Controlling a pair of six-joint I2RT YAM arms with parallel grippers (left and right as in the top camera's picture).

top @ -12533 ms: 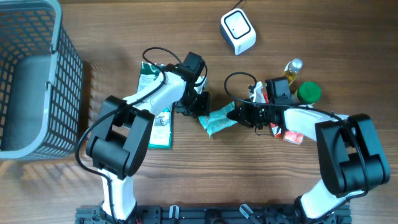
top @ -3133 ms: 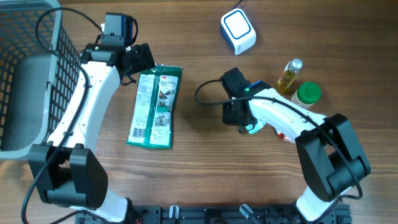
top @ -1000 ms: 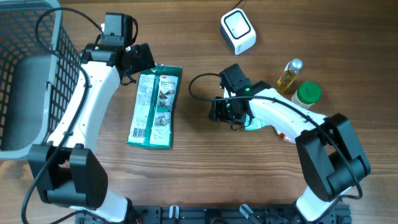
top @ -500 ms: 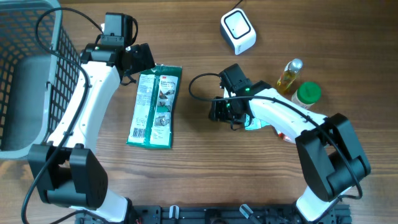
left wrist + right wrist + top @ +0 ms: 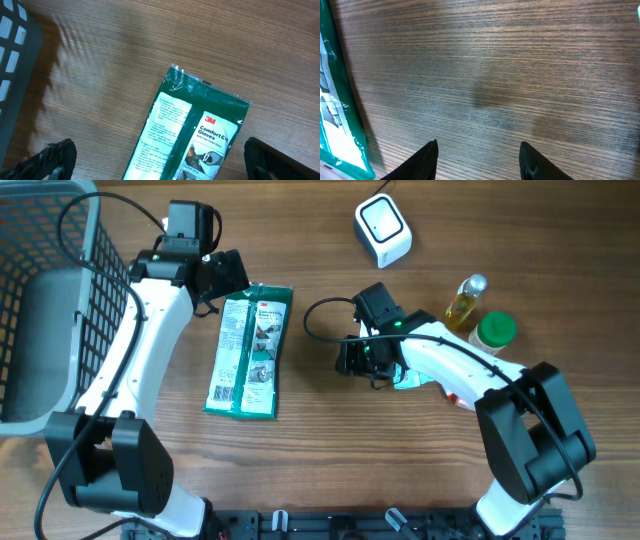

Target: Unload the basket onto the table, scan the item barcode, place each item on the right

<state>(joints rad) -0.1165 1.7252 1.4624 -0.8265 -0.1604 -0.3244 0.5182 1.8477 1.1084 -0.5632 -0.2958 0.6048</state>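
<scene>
Wooden tabletop [image 5: 320,460]: our right gripper [image 5: 348,360], half open and empty, had swung toward 9 o'clock, nearer the 3M gloves packet [image 5: 250,350]; our left gripper [image 5: 228,278] gaped empty at its 12 o'clock end. Nothing scanned yet.

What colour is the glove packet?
The glove packet is green with white panels, clearest in the left wrist view.

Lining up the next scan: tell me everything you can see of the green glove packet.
The 3M glove packet is a flat, glossy green plastic pouch with white printed panels, a glove photo and a crimped seal at its far end. It lies flat on the wooden table, slightly slanted, right of the basket. The open left end effector hangs above its far end; no contact is visible.
</scene>
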